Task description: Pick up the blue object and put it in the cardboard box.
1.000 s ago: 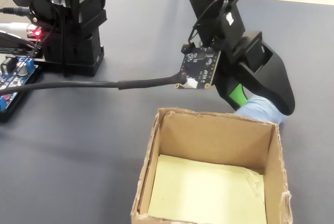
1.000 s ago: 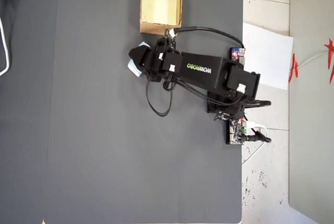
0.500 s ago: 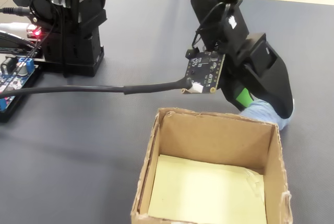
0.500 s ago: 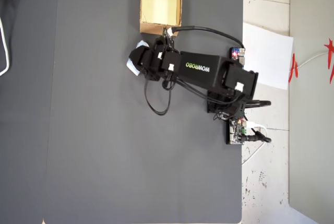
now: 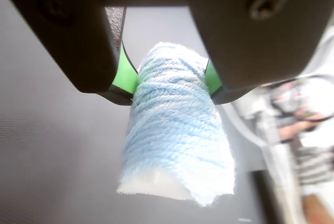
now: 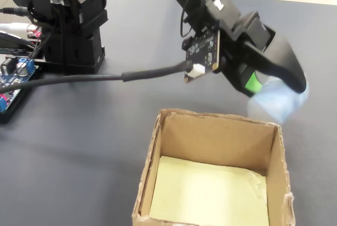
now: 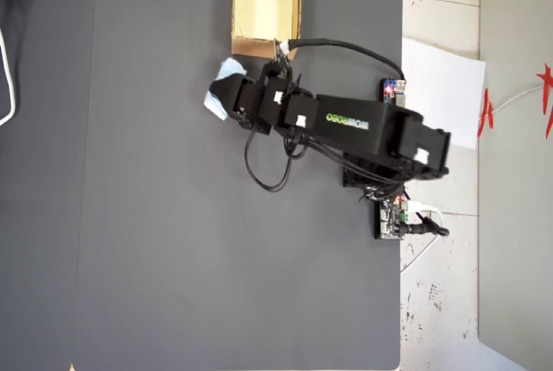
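The blue object [image 5: 175, 130], a pale blue ribbed yarn-like lump, is pinched between my gripper's [image 5: 169, 80] green pads [image 5: 125, 75]. In the fixed view the gripper [image 6: 271, 91] holds the blurred blue object [image 6: 279, 102] in the air, just beyond the far right corner of the cardboard box [image 6: 213, 126]. From overhead, the blue object [image 7: 223, 86] hangs left of the black gripper [image 7: 229, 94], below and left of the cardboard box [image 7: 266, 42], which has a pale yellow floor.
The arm's base [image 6: 73, 26] and circuit boards [image 6: 16, 73] stand at the left in the fixed view, and a thick black cable [image 6: 105, 77] runs across to the wrist. A white paper sheet [image 7: 441, 90] lies right of the grey mat [image 7: 155, 241].
The gripper has lifted the blue object off the mat and swung it up and toward the box's far side. The arm has drawn back a little, tilting the gripper up.
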